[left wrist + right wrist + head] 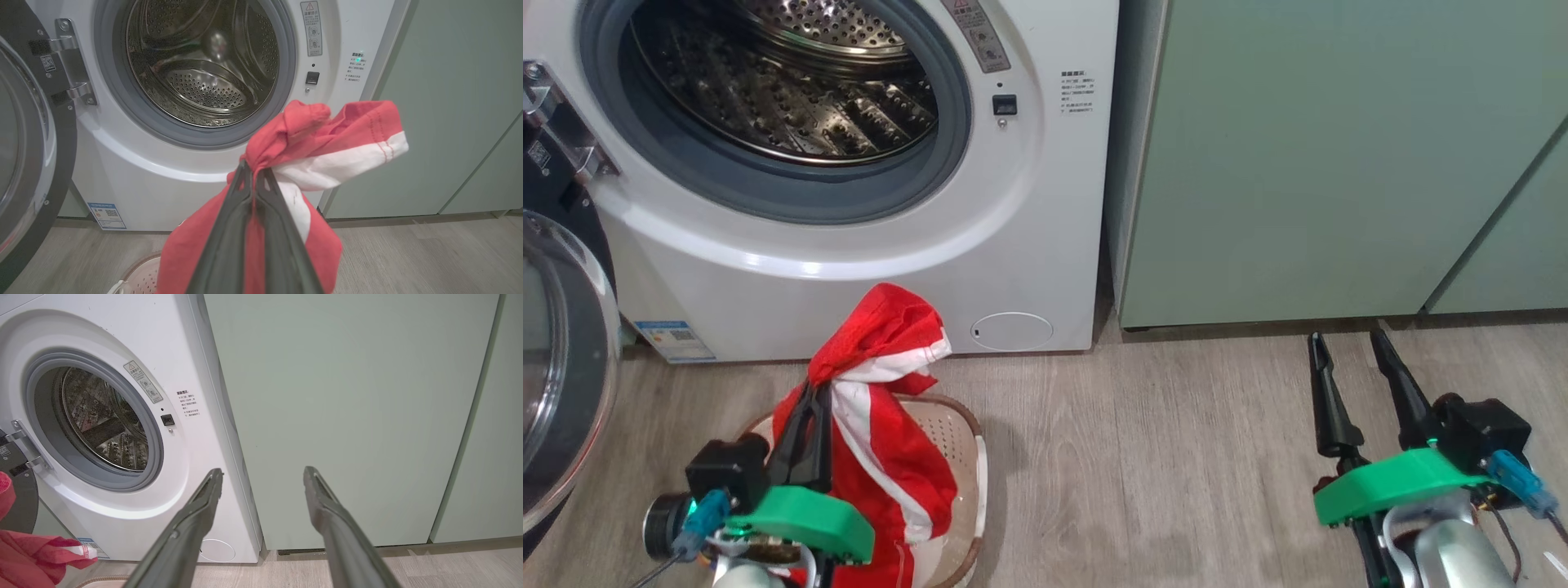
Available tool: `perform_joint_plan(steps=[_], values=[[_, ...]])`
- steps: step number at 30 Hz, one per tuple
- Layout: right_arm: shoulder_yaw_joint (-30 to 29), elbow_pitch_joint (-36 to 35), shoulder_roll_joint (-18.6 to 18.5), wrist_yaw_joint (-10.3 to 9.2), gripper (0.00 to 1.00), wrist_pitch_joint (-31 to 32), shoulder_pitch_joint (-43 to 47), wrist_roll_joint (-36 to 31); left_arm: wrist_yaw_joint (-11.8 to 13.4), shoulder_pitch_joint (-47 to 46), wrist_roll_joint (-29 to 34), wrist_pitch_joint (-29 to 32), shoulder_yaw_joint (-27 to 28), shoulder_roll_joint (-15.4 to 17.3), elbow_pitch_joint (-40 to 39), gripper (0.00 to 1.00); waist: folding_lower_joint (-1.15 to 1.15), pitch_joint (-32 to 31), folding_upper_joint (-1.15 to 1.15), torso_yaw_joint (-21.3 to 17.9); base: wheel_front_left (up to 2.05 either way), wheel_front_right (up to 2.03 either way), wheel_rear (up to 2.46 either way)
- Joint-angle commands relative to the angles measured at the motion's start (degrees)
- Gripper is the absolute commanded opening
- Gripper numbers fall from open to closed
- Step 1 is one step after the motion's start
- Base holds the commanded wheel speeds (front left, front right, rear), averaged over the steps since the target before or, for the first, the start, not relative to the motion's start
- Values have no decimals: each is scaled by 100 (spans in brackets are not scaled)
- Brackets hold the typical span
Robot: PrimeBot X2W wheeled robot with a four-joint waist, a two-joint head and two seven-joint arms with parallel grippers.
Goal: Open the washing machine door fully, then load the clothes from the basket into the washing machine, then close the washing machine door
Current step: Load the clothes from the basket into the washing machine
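My left gripper [815, 390] [254, 168] is shut on the red clothes [882, 359] [322, 139], a garment with white stripes lifted above the cream basket [968, 457] [141, 277]. The fabric hangs from the fingertips down into the basket. Behind it, the white washing machine [849, 269] [163, 171] [171, 355] stands with its steel drum [792, 90] [204, 69] exposed. The washing machine door [564, 359] [28, 155] is swung open at the left. My right gripper [1347, 347] [263, 477] is open and holds nothing, low over the floor before the green cabinet.
Pale green cabinets [1339, 163] [347, 416] stand right of the machine. Grey wood floor [1160, 474] stretches between basket and right gripper. The door hinge [560, 122] [71, 61] juts out at the machine's left.
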Motion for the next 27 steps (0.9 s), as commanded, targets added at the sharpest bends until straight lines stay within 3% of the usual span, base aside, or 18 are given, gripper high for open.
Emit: perform_joint_plan(steps=[1, 14, 22, 27], values=[[134, -213, -17, 0, 100, -54, -89, 24, 41, -210, -37, -73, 154, 1, -241, 0, 1, 5, 0, 1, 0, 0, 0], [192, -214, -17, 0, 100, -54, -135, 109, 9, -291, 19, -73, 241, 1, -390, 0, 1, 157, 0, -51, 0, 0, 0], [264, -302, -17, 0, 100, -54, -357, 84, -209, -777, 294, -73, 448, 1, -682, 0, 1, 787, 0, -190, 0, 0, 0], [322, -383, -17, 0, 100, -54, -677, 34, -422, -1579, 385, -73, 889, 1, -744, 0, 1, 1498, 0, -380, 0, 0, 0]])
